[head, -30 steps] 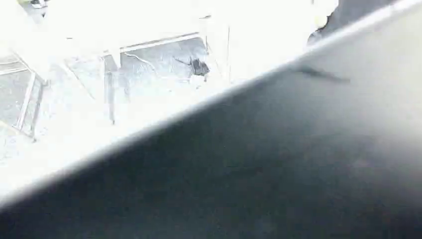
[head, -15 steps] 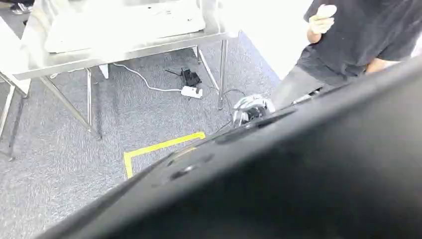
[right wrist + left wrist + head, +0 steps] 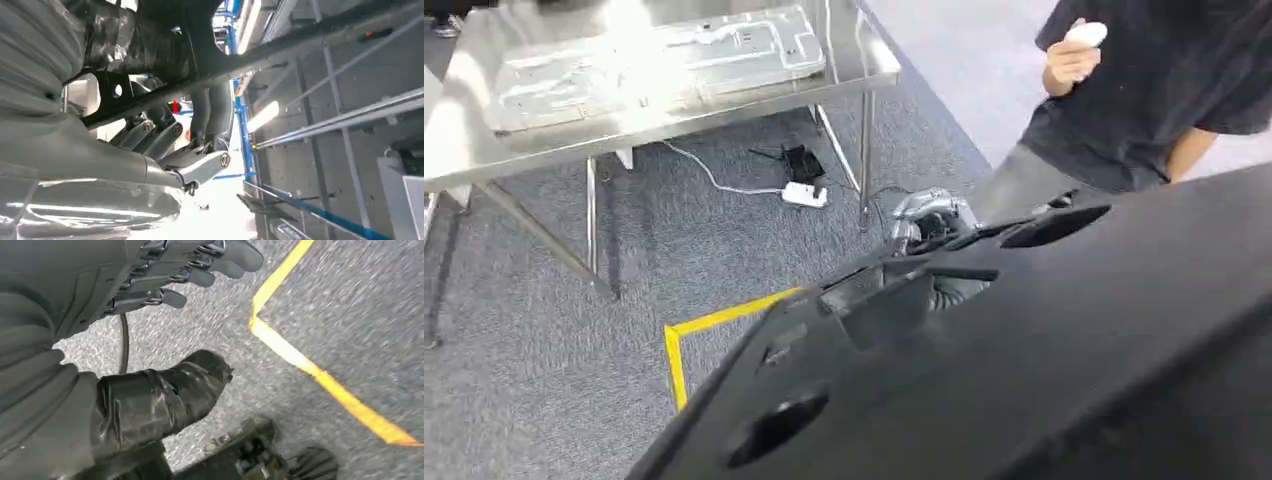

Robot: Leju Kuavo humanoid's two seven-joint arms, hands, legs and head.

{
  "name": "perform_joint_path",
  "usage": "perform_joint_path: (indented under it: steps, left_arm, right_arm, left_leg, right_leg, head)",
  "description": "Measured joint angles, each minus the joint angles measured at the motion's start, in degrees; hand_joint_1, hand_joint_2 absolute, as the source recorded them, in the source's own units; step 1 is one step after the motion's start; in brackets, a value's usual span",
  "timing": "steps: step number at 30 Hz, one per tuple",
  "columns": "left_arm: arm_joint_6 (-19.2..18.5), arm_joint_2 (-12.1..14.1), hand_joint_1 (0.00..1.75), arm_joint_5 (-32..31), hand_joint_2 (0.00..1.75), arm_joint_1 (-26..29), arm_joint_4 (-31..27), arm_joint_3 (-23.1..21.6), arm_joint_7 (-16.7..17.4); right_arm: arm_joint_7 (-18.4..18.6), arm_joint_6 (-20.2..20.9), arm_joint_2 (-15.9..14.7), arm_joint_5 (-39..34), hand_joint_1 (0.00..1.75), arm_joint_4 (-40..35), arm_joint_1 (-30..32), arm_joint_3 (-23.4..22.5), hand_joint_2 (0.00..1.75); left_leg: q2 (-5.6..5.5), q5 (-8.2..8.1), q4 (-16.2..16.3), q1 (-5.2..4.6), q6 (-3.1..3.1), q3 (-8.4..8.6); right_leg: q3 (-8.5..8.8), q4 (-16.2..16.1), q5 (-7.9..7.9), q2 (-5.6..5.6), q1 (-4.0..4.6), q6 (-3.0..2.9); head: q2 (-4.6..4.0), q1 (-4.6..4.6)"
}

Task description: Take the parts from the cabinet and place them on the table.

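Note:
A large black moulded part [image 3: 1044, 360] with holes and slots is carried close under my head camera and covers the lower right of that view. My right hand [image 3: 165, 135] grips the black part [image 3: 165, 50] from beneath, its fingers curled over an edge; silver fingers [image 3: 929, 215] show at the part's far edge in the head view. My left hand [image 3: 165, 275] hangs over the carpet with its fingers spread and nothing in it. The steel table [image 3: 864, 70] stands ahead at upper left and bears a flat silver panel [image 3: 654, 60].
A person in a dark shirt [image 3: 1144, 90] stands at the right and holds a small white object [image 3: 1086, 33]. A white power strip [image 3: 805, 194] and cables lie under the table. Yellow tape [image 3: 714, 318] marks a corner on the grey carpet.
The camera has moved and the washed-out picture has cleared. The black part covers less of the view, so the table, the person and the fingers at its edge now show.

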Motion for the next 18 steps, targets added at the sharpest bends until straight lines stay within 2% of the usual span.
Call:
perform_joint_path:
  steps: [2,3,4,5,6,7,8,9,10,11,12,13,14,15,16,17,18]
  left_arm:
    - [0.00,0.00,0.00,0.00,1.75,0.32,0.00,0.00,0.00]
    - [-0.02,0.00,0.00,0.00,1.75,0.53,0.00,0.00,0.00]
    - [-0.02,0.00,0.00,0.00,1.75,0.60,0.00,0.00,0.00]
    - [-0.04,0.00,0.00,0.00,1.75,0.56,0.00,0.00,0.00]
    - [-0.06,0.00,0.00,0.00,1.75,0.46,0.00,0.00,0.00]
    - [-0.06,0.00,0.00,0.00,1.75,0.38,0.00,0.00,0.00]
    - [-0.09,0.00,0.00,0.00,1.75,0.39,0.00,0.00,0.00]
    - [-0.11,0.02,0.00,0.00,1.75,0.25,0.00,0.00,0.02]
    - [-0.11,0.00,0.00,0.00,1.75,0.15,0.00,0.00,0.02]
    - [-0.11,0.00,0.00,0.00,1.75,0.20,0.02,0.00,0.02]
    - [-0.11,0.02,0.00,0.00,1.75,0.24,0.00,0.00,0.02]
    - [-0.11,-0.04,0.00,-0.02,1.75,0.24,0.00,0.00,0.02]
    - [-0.13,-0.15,0.00,-0.06,1.75,0.28,0.00,0.00,0.00]
    - [-0.17,-0.15,0.00,-0.09,1.75,0.21,0.00,0.00,0.00]
    - [-0.20,-0.17,0.00,-0.13,1.75,0.15,0.00,0.00,0.00]
    - [-0.26,-0.24,0.00,-0.17,1.75,0.17,0.00,0.00,0.00]
    - [-0.26,-0.24,0.00,-0.17,1.75,0.23,0.00,0.00,0.02]
  right_arm:
    - [0.07,-0.18,0.00,0.17,1.75,0.02,0.04,0.00,1.75]
    - [0.09,-0.17,0.00,0.26,1.75,0.02,0.05,0.00,1.75]
    - [0.11,-0.20,0.00,0.26,1.75,0.07,0.06,0.00,1.75]
    - [0.15,-0.17,0.00,0.31,1.75,0.07,0.06,0.02,1.75]
    - [0.26,-0.20,0.02,0.33,1.75,0.07,0.06,0.00,1.75]
    - [0.28,-0.20,0.02,0.33,1.75,0.07,0.05,0.00,1.75]
    - [0.35,-0.20,0.02,0.35,1.75,0.07,0.02,0.02,1.75]
    - [0.48,-0.24,0.02,0.37,1.75,0.11,0.06,0.02,1.75]
    - [0.55,-0.26,0.02,0.37,1.75,0.13,0.06,0.02,1.75]
    - [0.57,-0.26,0.02,0.41,1.75,0.13,0.06,0.02,1.75]
    - [0.57,-0.26,0.02,0.44,1.75,0.13,-0.02,0.02,1.75]
    - [0.57,-0.26,0.02,0.44,1.75,0.11,-0.08,0.02,1.75]
    - [0.59,-0.26,0.00,0.44,1.75,0.13,-0.10,0.00,1.75]
    - [0.61,-0.26,0.00,0.46,1.75,0.13,-0.24,0.02,1.75]
    - [0.61,-0.26,0.00,0.44,1.75,0.15,-0.18,0.02,1.75]
    - [0.61,-0.26,-0.02,0.44,1.75,0.15,-0.06,0.02,1.75]
    - [0.61,-0.26,-0.02,0.44,1.75,0.18,0.09,0.02,1.75]
  left_leg:
    - [0.14,-3.32,6.47,0.56,-0.61,-5.02]
    - [0.23,-4.38,7.32,0.68,-0.80,-6.49]
    - [0.37,-3.79,6.29,0.69,-0.89,-6.95]
    - [0.55,-1.49,3.45,0.66,-0.70,-6.51]
    - [0.90,2.45,-0.93,0.58,-0.35,-5.26]
    - [1.69,6.24,-5.53,0.38,0.14,-3.66]
    - [3.54,7.81,-7.99,-0.16,0.74,-3.09]
    - [3.51,5.56,-7.95,-0.69,0.72,-3.62]
    - [3.32,5.99,-7.86,-0.71,0.98,-3.36]
    - [2.88,7.38,-7.96,-0.76,1.35,-3.27]
    - [2.30,7.42,-8.08,-0.75,1.53,-3.16]
    - [1.87,8.07,-9.15,0.18,1.98,-2.48]
    - [1.44,8.20,-9.56,0.04,1.97,-2.08]
    - [1.14,8.16,-9.64,0.15,2.12,-1.96]
    - [0.58,8.13,-9.63,0.18,2.39,-1.96]
    - [0.16,8.08,-9.62,0.17,2.46,-1.95]
    - [-0.55,7.99,-9.60,0.15,2.56,-1.96]
  right_leg:
    - [0.86,-0.06,-0.78,-0.11,0.00,0.04]
    - [1.36,-0.03,-1.22,-0.28,0.00,0.06]
    - [1.93,-0.02,-1.65,-0.44,0.00,0.08]
    - [2.61,0.01,-2.14,-0.64,0.04,0.13]
    - [3.29,0.01,-2.59,-0.99,0.09,0.24]
    - [3.95,-0.03,-3.02,-1.40,0.14,0.36]
    - [4.41,-0.06,-3.31,-1.72,0.15,0.56]
    - [4.50,-0.15,-3.48,-1.91,0.21,0.90]
    - [4.46,-0.19,-3.78,-2.24,0.25,1.37]
    - [4.71,-0.23,-4.02,-2.75,0.25,1.70]
    - [5.10,-0.52,-4.24,-3.23,0.32,2.03]
    - [5.17,-0.48,-4.67,-3.70,0.67,2.38]
    - [5.11,0.48,-5.33,-2.69,0.35,2.61]
    - [3.89,3.25,-7.27,-1.91,0.34,2.68]
    - [1.71,7.69,-9.51,-1.42,0.05,2.86]
    - [-0.48,11.79,-11.15,-1.23,0.00,2.99]
    - [-2.85,15.63,-12.05,-1.16,-0.01,3.16]
  head:
    - [0.00,0.00]
    - [0.00,0.02]
    - [0.00,0.00]
    - [0.00,0.00]
    - [0.00,0.00]
    - [0.00,0.02]
    - [0.00,0.09]
    - [0.00,0.24]
    - [0.00,-0.06]
    - [0.00,0.18]
    - [0.00,0.13]
    - [0.00,0.13]
    - [0.00,0.24]
    - [0.00,0.33]
    - [0.00,0.33]
    - [0.00,0.42]
    - [0.00,0.37]
